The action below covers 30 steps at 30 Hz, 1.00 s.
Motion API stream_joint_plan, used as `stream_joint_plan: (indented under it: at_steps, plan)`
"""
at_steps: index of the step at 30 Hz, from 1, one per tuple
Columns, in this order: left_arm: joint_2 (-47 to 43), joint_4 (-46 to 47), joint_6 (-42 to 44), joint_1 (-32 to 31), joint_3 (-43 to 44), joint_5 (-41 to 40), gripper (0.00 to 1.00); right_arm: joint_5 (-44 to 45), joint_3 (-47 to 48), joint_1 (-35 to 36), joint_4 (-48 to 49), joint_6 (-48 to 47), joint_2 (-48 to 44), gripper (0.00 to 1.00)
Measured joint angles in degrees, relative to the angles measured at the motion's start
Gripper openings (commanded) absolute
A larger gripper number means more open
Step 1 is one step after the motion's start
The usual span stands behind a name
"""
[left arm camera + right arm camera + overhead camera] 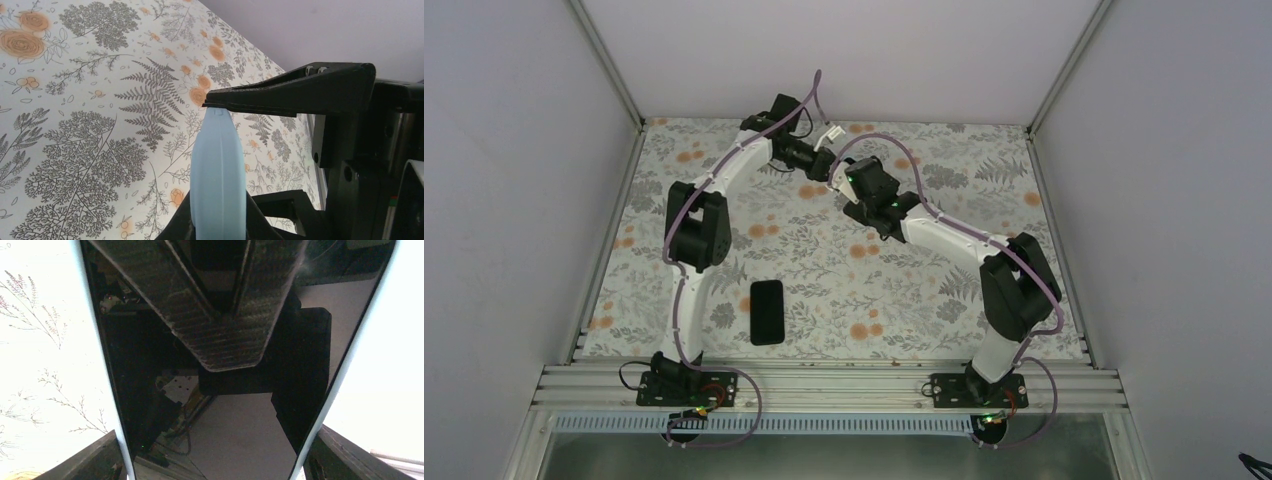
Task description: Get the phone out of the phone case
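The phone point(215, 430) shows its dark glass screen in the right wrist view, and it sits inside the light blue phone case point(332, 382). My right gripper point(220, 457) is shut across the case's width, one finger on each long rim. In the left wrist view the phone case point(218, 175) appears edge-on, and my left gripper point(218, 220) is shut on it, one finger on each face. One ridged left finger lies on the screen point(220, 325). Both grippers meet above the back middle of the table point(834, 172).
Another all-black phone point(766, 311) lies flat on the floral table point(904, 290), near the front and left of centre. White walls close the back and both sides. An aluminium rail point(824, 385) runs along the near edge.
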Motion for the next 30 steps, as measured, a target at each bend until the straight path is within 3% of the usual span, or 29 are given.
stream_joint_plan:
  at_steps: [3, 4, 6, 7, 12, 19, 23, 26, 30]
  plan:
    - [-0.9, 0.3, 0.0, 0.2, -1.1, -0.3, 0.02, 0.0, 0.0, 0.1, 0.2, 0.0, 0.0, 0.67]
    - [-1.1, 0.3, 0.0, 0.2, -1.4, -0.4, 0.02, 0.0, 0.0, 0.1, 0.2, 0.0, 0.0, 0.73]
    - [-1.5, 0.3, 0.1, 0.2, -1.6, -0.5, 0.02, 0.1, 0.0, 0.3, 0.4, 0.0, 0.0, 0.96]
    - [-1.7, 0.3, 0.3, 0.3, -1.7, -0.6, 0.02, 0.0, 0.0, 0.3, 0.6, -0.2, 0.0, 0.99]
    - [-1.8, -3.4, 4.3, 0.3, 0.1, -0.6, 0.02, -2.8, 0.4, -0.5, -0.5, 0.5, -1.7, 1.00]
    - [-0.3, -16.6, 13.8, 1.6, 15.4, 1.0, 0.02, -20.4, 4.6, -9.3, -11.6, 0.0, -10.4, 1.00]
    - [-0.4, -22.0, 19.3, 2.7, 18.1, 2.4, 0.02, -33.1, 3.0, -17.4, -16.8, -2.8, -17.8, 0.83]
    - [-0.6, -24.1, 23.2, 2.9, 14.9, 2.6, 0.02, -42.7, 2.4, -23.4, -19.7, -5.3, -21.7, 0.62]
    - [-0.6, -26.1, 26.8, 2.4, 10.3, 2.1, 0.02, -53.8, 2.9, -25.9, -23.1, -8.6, -20.9, 0.45]
